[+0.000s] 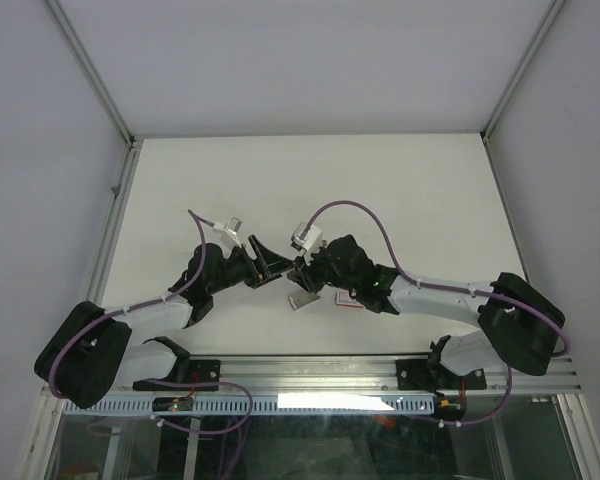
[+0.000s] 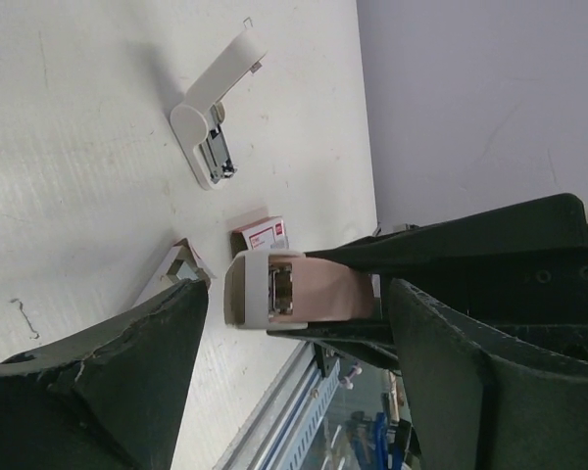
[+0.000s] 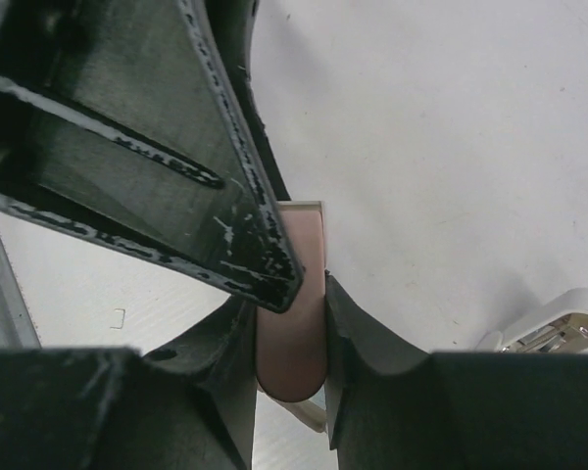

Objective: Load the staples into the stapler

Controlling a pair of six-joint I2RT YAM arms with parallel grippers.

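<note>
Right fingers (image 3: 372, 392) clamped on pink stapler (image 2: 294, 294), holding it out toward left arm. Left fingers (image 2: 108, 382) apart, one on each side of stapler's nose, no contact visible. On counter (image 2: 78, 147) beyond: staples box (image 2: 265, 233), tray (image 2: 181, 264) just beside it. White stapler (image 2: 216, 108) lies hinged open, farther off. Step, likely: handing pink stapler to left arm; no strip picked up yet. Next calls for left to close on stapler and take it while right lets go.
</note>
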